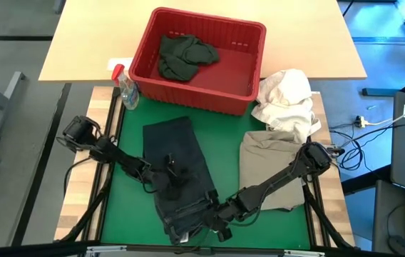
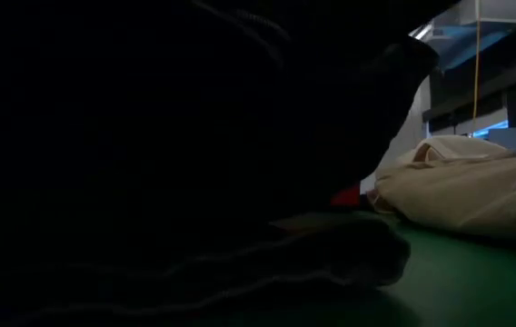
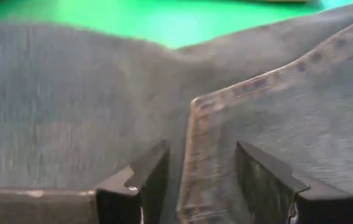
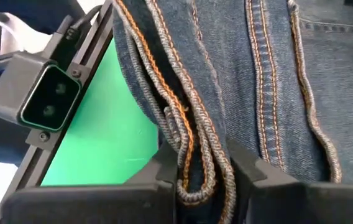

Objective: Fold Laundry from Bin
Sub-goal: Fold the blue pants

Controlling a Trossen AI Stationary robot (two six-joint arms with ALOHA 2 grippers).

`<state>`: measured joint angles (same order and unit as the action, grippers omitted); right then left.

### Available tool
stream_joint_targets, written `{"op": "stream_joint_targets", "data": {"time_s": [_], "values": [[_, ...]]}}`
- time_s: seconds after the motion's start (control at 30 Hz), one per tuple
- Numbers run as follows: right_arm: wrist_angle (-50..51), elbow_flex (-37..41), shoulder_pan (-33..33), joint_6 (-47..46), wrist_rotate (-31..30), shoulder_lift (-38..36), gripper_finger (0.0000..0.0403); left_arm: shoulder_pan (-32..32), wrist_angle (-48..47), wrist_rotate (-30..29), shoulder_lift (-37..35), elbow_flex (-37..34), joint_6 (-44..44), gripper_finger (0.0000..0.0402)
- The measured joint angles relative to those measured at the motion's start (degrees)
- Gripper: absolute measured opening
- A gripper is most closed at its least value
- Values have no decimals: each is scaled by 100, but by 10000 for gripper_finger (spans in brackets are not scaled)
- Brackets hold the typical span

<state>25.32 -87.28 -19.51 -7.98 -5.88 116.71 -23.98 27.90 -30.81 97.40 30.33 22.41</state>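
A pair of dark blue jeans (image 1: 181, 178) lies lengthwise on the green mat (image 1: 131, 143). My right gripper (image 1: 220, 214) is at their near end, shut on stitched edges (image 4: 195, 180). My left gripper (image 1: 172, 171) stands open over the jeans' middle, with a stitched seam (image 3: 192, 143) running between its fingers. The red bin (image 1: 209, 20) stands at the far side with a dark garment (image 1: 185, 57) lying inside. A khaki garment (image 1: 274, 164) lies flat on the mat's right. In the low view dark denim (image 2: 194, 136) fills most of the picture. My left gripper has one finger on each side of the seam; I cannot tell whether the fingertips (image 3: 145, 174) touch the denim. My right gripper pinches several layers of the jeans' stitched edges (image 4: 192, 158) between its two fingers, slanting down from the table's right. The held edges are raised off the mat; the rest of the jeans lies on it.
A white cloth bundle (image 1: 288, 103) sits by the bin's right corner, above the khaki garment (image 2: 476, 195). A small spray bottle (image 1: 125, 87) stands at the bin's left corner. The low camera (image 4: 46, 99) sits at the mat's near edge, close to my right gripper.
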Motion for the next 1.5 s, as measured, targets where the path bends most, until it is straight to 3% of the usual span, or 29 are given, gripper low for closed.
{"op": "stream_joint_targets", "data": {"time_s": [0.4, 0.63, 0.77, 0.9, 1.13, 1.4, 1.5], "values": [[-6, 65, 9, -229, -105, -9, 67, -127, -386, 44, -1269, 1, -727, 190], [22, 68, 9, -228, -110, -13, 67, -456, -1660, 717, -2411, 355, -1079, 236], [22, 68, 7, -228, -110, -17, 67, -984, -2161, 1414, -2570, 496, -1040, 241], [26, 70, 5, -228, -110, -18, 67, -1785, -2465, 1357, -2432, 566, -775, 230], [27, 70, 5, -226, -96, -20, 67, -2945, -2624, 429, -1681, 562, -617, 223], [28, 70, 5, -283, -58, -20, 67, -3097, -2173, -620, -433, 562, -1206, 222], [30, 70, 5, -362, -58, -20, 67, -2989, -2027, -441, -164, 557, -1437, 222]]}}
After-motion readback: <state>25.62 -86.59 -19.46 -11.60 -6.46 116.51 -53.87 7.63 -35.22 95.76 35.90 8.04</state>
